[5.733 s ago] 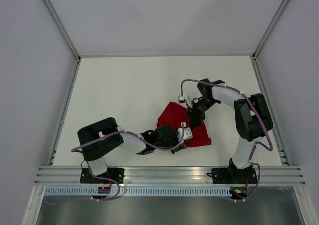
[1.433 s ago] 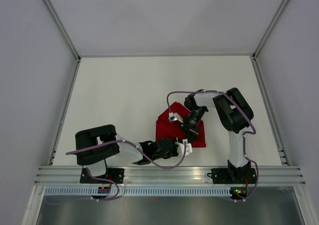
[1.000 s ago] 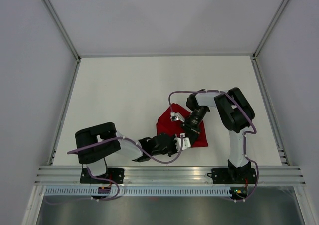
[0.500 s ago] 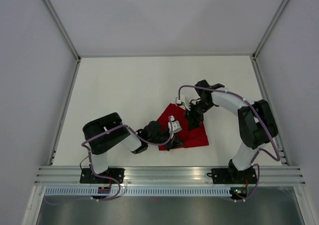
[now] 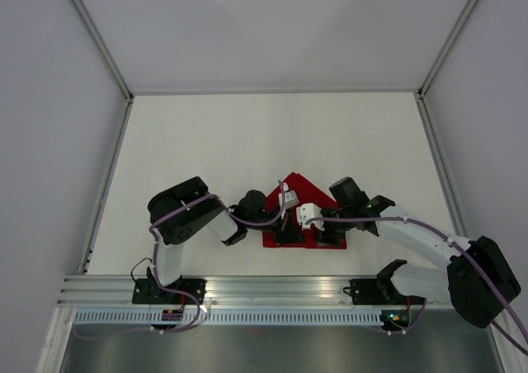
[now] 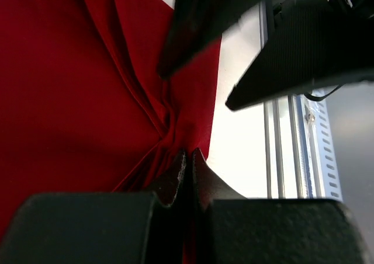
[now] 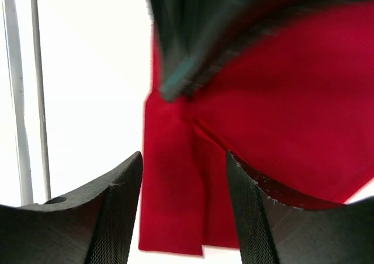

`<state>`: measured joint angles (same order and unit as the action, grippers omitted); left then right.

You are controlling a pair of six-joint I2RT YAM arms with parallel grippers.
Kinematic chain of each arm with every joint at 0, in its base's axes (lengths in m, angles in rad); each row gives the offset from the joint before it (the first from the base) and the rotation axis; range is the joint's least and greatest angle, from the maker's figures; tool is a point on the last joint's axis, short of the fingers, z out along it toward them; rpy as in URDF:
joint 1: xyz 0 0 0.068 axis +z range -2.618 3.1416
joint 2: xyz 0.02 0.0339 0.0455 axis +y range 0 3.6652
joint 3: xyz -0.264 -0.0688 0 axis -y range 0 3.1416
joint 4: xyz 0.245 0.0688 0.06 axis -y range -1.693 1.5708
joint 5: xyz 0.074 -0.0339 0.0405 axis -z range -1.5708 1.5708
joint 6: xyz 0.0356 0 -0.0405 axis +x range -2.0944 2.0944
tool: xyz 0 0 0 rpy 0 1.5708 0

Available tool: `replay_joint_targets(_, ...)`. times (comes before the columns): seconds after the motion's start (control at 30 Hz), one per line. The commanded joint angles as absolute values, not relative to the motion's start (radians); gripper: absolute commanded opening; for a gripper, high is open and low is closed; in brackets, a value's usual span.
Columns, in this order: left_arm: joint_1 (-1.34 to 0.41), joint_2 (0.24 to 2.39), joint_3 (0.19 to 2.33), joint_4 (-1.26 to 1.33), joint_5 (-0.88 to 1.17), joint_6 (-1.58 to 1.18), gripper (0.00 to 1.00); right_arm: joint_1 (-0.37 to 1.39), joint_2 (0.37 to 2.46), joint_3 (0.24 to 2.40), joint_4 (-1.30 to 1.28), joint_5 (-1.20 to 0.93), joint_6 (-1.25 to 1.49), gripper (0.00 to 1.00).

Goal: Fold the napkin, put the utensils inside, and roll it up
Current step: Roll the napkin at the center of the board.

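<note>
Two sets of jaws meet at one thin, bright red cloth napkin [image 5: 297, 185]. The left jaws are pressed together on a gathered pinch of it, with creases fanning out from the grip in the left wrist view. The right jaws stand apart over a folded flap at its edge, clamping nothing. The napkin lies folded into a rough triangle, its point away from the arms, on the white bench [image 5: 247, 134] close to the near rail, between the left arm [image 5: 191, 214] and the right arm [image 5: 422, 238].
</note>
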<state>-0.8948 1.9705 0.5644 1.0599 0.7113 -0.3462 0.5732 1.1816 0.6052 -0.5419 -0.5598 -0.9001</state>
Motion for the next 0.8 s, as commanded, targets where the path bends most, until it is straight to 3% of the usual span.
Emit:
replay_joint_targets(0.0,-0.896,2.045,0.545,0.824,0.736,-0.38,0.02,0.669,1.112,0.526,-0.372,-0.418,-0.847,0.65)
replay_joint_targets(0.43,-0.873,2.108,0.637,0.712,0.735,-0.431,0.02,0.842,1.095,0.411,-0.285,-0.305,-0.81,0.63)
replay_joint_targets(0.7,-0.85,2.1,0.661,0.689,0.752,-0.468,0.02,0.881,1.1,0.342,-0.229,-0.224,-0.81,0.47)
replay_joint_targets(0.77,-0.847,2.08,0.666,0.686,0.753,-0.482,0.02,0.879,1.112,0.337,-0.213,-0.207,-0.81,0.3)
